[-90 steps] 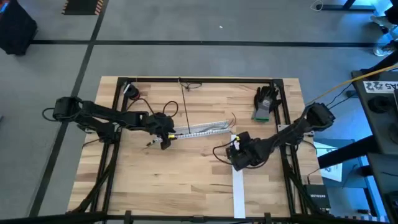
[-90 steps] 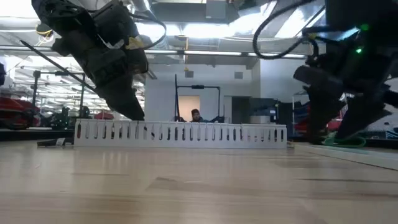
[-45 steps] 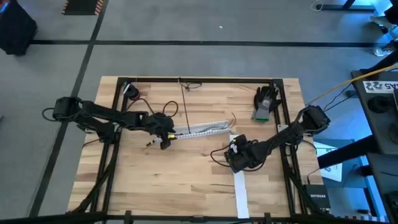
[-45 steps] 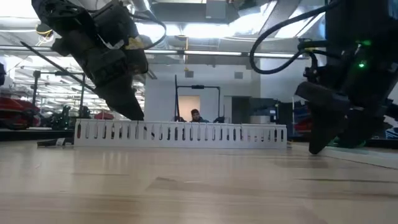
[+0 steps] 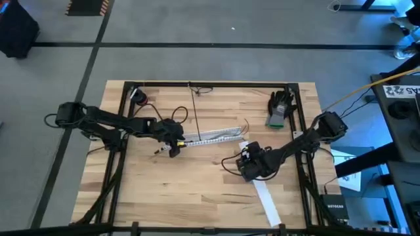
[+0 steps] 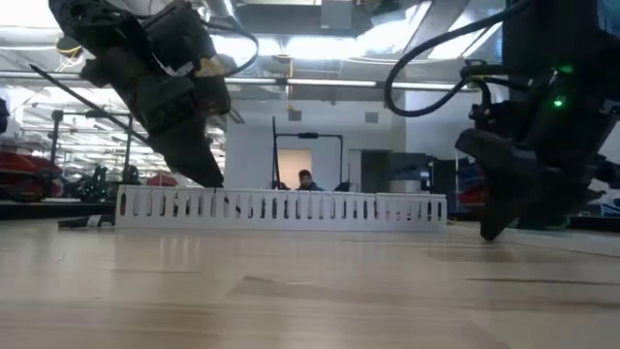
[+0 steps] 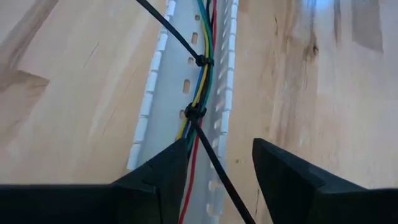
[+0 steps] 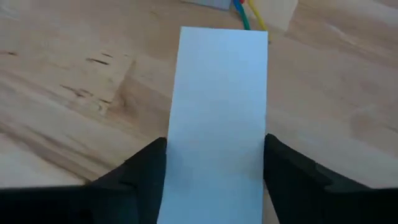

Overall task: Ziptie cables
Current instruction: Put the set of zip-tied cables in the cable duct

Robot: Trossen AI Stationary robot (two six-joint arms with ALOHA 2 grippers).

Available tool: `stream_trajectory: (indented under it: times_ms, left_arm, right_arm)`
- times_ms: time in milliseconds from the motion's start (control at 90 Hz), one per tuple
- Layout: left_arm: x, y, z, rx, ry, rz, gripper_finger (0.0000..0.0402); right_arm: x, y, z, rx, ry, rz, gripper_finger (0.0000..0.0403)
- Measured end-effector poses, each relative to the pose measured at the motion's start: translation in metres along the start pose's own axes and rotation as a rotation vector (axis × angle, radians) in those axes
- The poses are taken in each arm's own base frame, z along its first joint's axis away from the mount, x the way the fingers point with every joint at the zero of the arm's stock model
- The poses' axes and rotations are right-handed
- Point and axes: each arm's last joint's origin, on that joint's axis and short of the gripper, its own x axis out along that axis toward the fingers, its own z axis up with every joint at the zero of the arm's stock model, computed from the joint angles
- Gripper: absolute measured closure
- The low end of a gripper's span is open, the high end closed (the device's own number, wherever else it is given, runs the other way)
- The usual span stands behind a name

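We find the left gripper [image 5: 174,148] low over the light wooden table [image 5: 184,190], at the near end of a long white slotted plastic cable channel [image 5: 211,136] that lies across the middle of the tabletop. Its two dark fingers [image 7: 163,175] stand apart in a moderate gap and close on nothing. The bundle of thin green, yellow, blue and red cables [image 7: 200,81] lies lengthwise inside that channel, running out from between the fingers. We note two thin black zip ties [image 7: 200,61] already cinched round the bundle, their stiff black tails angling off across the channel. In the low view the channel's toothed side wall [image 6: 281,206] stands upright on the table, with the left gripper at one end and the right gripper [image 6: 496,225] beyond the other. The right gripper sits toward the table's right front, fingers [image 8: 142,171] either side of a flat white rectangular strip [image 8: 219,118] and gripping its long edges. That strip [image 5: 266,198] lies on the wood and slants toward the front right. A person [image 6: 306,180] shows in the room behind.
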Motion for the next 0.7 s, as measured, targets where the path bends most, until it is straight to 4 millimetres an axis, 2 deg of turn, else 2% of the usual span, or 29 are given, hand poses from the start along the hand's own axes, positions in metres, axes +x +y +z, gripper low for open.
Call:
stream_trajectory:
  times_ms: [344,511,700]
  left_arm:
    - [-0.041,0.001,-0.024,0.103,0.226,0.040,0.0228]
    - [-0.061,0.001,-0.025,0.098,0.199,0.033,0.0227]
    - [-0.064,0.004,-0.023,0.078,0.171,0.037,0.0201]
  right_arm:
    - [-0.005,0.007,0.002,-0.062,-0.004,0.019,0.0181]
    - [-0.005,0.008,0.003,-0.065,-0.016,0.021,0.0182]
    - [-0.005,0.008,0.003,-0.067,-0.027,0.023,0.0180]
